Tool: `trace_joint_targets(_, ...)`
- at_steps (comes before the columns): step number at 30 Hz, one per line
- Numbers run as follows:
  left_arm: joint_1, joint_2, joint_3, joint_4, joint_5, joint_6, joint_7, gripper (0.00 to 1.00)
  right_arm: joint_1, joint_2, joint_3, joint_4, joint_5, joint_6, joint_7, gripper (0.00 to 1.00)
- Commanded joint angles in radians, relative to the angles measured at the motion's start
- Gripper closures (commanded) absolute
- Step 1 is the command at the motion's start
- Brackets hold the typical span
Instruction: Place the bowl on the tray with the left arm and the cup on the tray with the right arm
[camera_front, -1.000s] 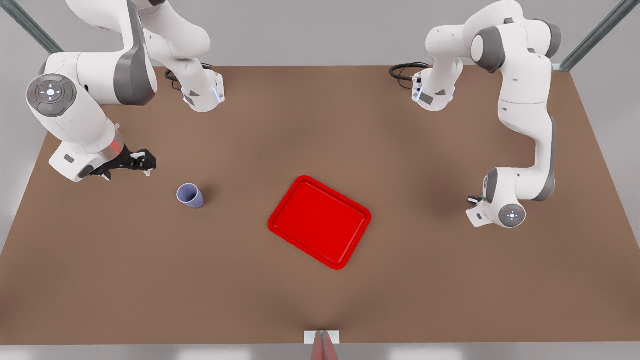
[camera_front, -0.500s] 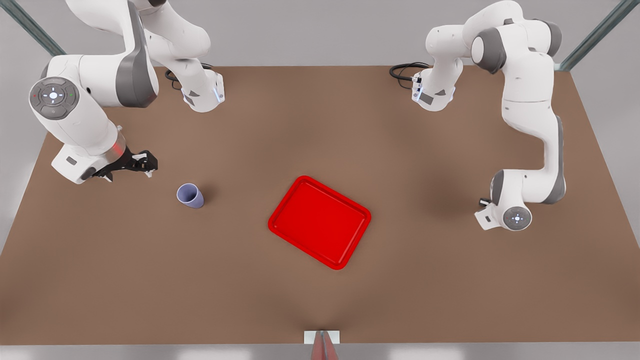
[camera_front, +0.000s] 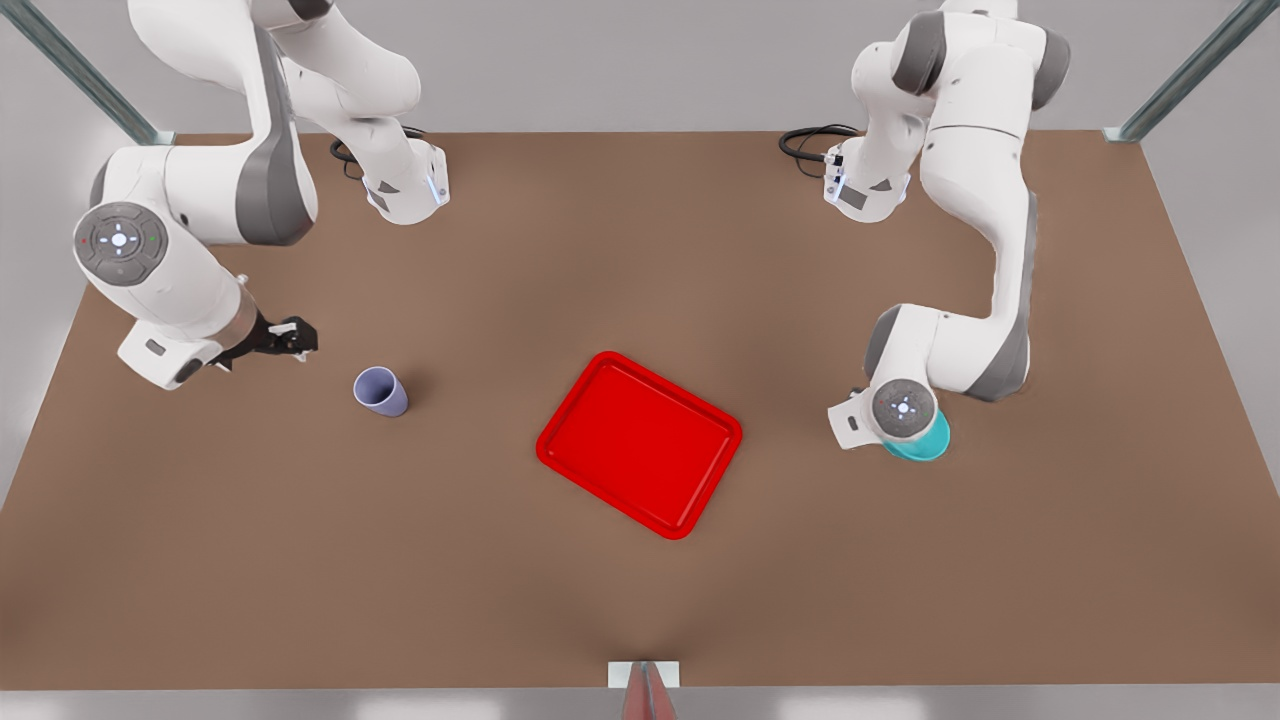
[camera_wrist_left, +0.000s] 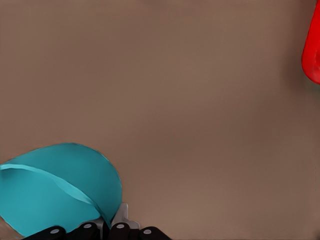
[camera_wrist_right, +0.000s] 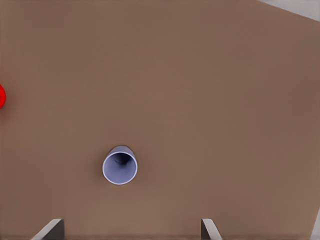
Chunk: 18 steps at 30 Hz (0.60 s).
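The red tray (camera_front: 640, 445) lies mid-table, and an edge of the tray (camera_wrist_left: 312, 50) appears in the left wrist view. At the front view's right, the teal bowl (camera_front: 925, 442) peeks out from under the left arm's wrist. My left gripper (camera_wrist_left: 111, 220) is shut on the rim of the bowl (camera_wrist_left: 55, 190). The lavender cup (camera_front: 381, 390) stands upright at the front view's left. My right gripper (camera_front: 292, 336) hovers up-left of it. In the right wrist view this gripper (camera_wrist_right: 130, 231) is open, with the cup (camera_wrist_right: 120, 165) ahead of its fingers, apart from them.
The brown table (camera_front: 640, 600) reaches well beyond the tray on all sides. Both arm bases (camera_front: 405, 185) stand at the far edge with black cables. A small red-and-white marker (camera_front: 644, 680) sits at the near edge.
The left arm swung toward the tray and the teal bowl now shows under its wrist. The right arm shifted slightly nearer the cup. Cup and tray have not moved.
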Motion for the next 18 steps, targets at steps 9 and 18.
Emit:
trace_joint_targets(9, -0.328, 0.225, 0.013, 0.284, -0.240, 0.033, -0.243, 0.72, -0.047, 0.042, 0.000, -0.052, 0.005, 0.055, 0.000, 0.00)
trace_joint_targets(18, -0.500, 0.379, 0.133, 0.478, -0.314, 0.104, -0.337, 0.72, -0.105, 0.045, 0.000, -0.563, 0.100, 0.565, 0.000, 0.00)
